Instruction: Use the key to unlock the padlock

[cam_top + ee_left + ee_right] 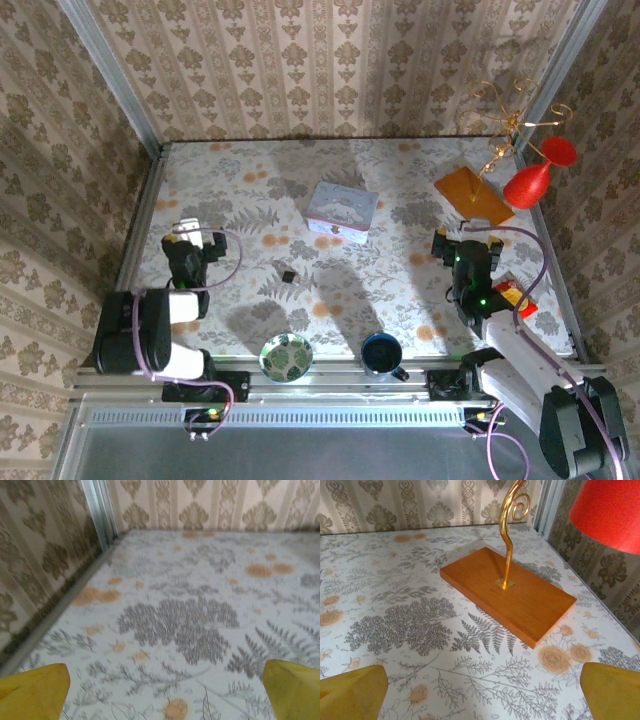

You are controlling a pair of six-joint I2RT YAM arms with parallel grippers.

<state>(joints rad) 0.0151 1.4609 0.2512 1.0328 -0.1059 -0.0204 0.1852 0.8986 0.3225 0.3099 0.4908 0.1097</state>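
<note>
Cropped yellow fingertips [35,692] of the left gripper [186,232] and right gripper [452,242] are gaping wide, gripping nothing. The padlock [288,275] is lying between them, a tiny dark speck showing no detail.

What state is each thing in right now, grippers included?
left gripper: open, empty, over the table.
right gripper: open, empty, facing the stand.
padlock: lying on the table, apart from both grippers; too small to tell if it is locked.
tin: lid on.
cup: upright.
bowl: upright.
red glass: seems to hang upside down from the stand.
</note>
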